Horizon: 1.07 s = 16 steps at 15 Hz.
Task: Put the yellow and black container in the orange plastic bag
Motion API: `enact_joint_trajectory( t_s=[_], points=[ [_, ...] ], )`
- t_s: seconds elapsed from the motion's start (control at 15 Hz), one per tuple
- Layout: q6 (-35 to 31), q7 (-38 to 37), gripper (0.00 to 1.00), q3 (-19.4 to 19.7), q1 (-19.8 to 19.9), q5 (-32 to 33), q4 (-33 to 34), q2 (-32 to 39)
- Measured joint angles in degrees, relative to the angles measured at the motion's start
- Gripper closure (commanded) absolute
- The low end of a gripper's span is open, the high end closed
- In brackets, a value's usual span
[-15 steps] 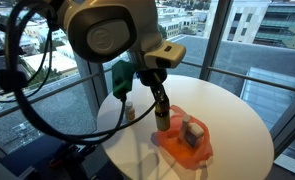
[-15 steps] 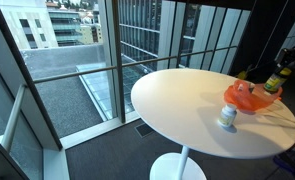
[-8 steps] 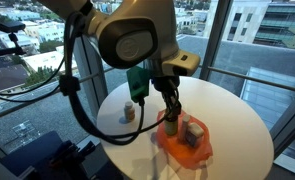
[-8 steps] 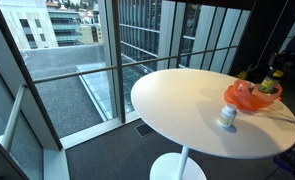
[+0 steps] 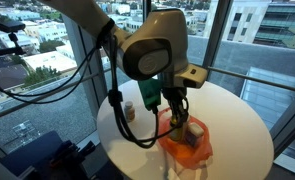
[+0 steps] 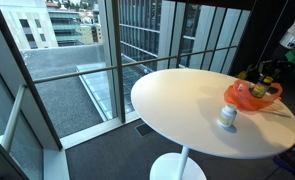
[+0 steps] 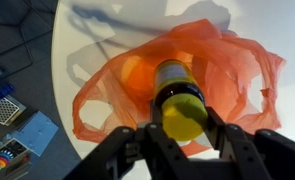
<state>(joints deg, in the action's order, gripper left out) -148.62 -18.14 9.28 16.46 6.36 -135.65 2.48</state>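
Gripper clamped on the cap of the yellow and black container, over the open orange plastic bag. Container judged rigid, light, smooth: cap grip suits. Bag limp.

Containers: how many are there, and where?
2. The yellow and black container is in the gripper over the orange bag; a small jar stands on the table nearby. The bag may hide more.

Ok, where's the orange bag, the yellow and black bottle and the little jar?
orange bag (image 7: 245, 80), wrist view, its middle.
yellow and black container (image 7: 180, 98), wrist view, its dark middle.
little jar (image 6: 227, 118), an exterior view, its side.
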Motion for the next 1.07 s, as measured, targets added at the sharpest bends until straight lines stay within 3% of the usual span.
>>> enact_joint_trajectory(
  t_s=[0.87, 1.0, 1.07],
  points=[
    [-5.1, 0.21, 0.81, 0.64, -4.53, -2.86, 2.05, 8.06],
    [-5.38, 0.27, 0.75, 0.85, -4.53, -3.28, 2.05, 8.44],
    [-5.41, 0.34, 0.66, 0.99, -4.53, -3.54, 2.05, 8.49]
  ],
)
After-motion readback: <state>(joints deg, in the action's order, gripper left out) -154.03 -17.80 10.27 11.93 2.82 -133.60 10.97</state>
